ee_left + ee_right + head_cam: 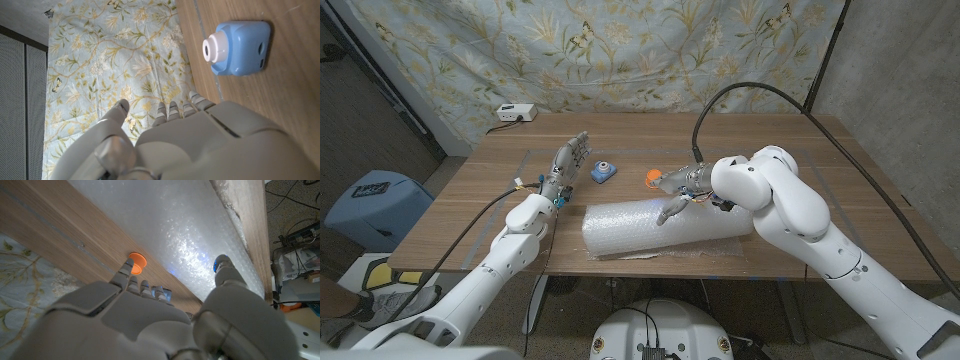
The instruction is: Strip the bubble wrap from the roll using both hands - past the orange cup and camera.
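While you are hovering, the clear, soft bubble-wrap roll [665, 230] is lying near the table's front edge, likely light, crushable and slippery; try its loose edge. Your right hand [676, 193] is spreading over it, holding nothing; your left hand [567, 165] is standing apart, empty. Wooden table [820, 180]; floral cloth [650, 50] behind.

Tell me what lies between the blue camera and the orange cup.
Nothing but bare wooden table: in the head view the camera and the orange cup stand apart behind the bubble wrap roll.
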Motion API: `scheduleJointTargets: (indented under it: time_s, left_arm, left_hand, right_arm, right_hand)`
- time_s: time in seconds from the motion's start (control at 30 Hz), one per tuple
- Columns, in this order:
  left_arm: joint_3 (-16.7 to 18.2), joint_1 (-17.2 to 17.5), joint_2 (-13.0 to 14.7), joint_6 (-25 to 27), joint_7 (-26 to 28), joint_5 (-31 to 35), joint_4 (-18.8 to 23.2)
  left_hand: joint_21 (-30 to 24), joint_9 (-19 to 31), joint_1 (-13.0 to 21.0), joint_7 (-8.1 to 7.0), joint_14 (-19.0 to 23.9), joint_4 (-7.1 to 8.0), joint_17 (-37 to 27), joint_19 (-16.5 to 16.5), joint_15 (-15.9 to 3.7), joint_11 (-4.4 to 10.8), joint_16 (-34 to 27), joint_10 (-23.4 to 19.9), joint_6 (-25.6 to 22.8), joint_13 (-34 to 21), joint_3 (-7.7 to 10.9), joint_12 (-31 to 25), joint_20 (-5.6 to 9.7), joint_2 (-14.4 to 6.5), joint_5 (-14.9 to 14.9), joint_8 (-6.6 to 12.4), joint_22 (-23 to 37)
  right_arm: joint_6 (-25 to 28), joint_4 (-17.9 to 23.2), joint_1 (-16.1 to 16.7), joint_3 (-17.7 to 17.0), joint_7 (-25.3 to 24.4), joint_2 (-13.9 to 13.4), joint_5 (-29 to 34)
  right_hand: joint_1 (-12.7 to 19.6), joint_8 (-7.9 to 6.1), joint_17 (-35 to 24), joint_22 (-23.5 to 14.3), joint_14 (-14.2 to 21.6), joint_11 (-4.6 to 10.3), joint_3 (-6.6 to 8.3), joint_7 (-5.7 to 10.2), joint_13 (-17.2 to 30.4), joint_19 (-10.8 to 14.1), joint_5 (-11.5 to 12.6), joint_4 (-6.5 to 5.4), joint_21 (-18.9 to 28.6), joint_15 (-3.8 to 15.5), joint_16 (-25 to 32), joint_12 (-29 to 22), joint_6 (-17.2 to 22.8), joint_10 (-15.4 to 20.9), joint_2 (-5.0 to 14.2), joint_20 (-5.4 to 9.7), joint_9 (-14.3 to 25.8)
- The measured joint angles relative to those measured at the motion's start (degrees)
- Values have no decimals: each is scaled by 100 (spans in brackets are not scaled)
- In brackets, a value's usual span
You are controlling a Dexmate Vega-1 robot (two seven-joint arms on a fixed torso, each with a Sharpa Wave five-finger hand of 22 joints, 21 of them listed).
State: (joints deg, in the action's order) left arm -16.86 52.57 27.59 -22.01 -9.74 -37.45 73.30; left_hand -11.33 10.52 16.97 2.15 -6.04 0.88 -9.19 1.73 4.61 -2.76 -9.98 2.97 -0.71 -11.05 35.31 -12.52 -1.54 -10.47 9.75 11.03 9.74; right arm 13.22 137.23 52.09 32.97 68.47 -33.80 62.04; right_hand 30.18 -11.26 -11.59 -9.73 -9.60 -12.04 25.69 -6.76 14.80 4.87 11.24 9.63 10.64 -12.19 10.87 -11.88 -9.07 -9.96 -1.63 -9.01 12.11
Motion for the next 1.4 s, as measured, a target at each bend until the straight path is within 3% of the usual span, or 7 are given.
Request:
scheduleJointTargets:
  time_s: [0.63,1.4]
  left_arm:
    - [12,119,-3,1,140,-5,109]
    - [-14,315,6,48,339,21,384]
  left_hand:
    - [0,0,22,21,21,0,0,0,-21,21,0,-21,-21,0,0,0,0,23,0,0,0]
    - [0,0,22,-11,53,0,0,31,10,11,0,-72,-52,0,0,0,-32,23,0,0,0]
  right_arm:
    - [-167,-152,-138,55,463,92,-124]
    - [-517,-452,-312,165,392,61,-279]
  right_hand:
    - [75,0,0,0,0,0,0,-19,0,-63,-23,0,0,0,0,0,-38,0,15,-62,0]
    - [198,0,0,0,1,0,0,-19,25,-62,-23,0,0,1,0,0,-37,0,-3,-61,-1]
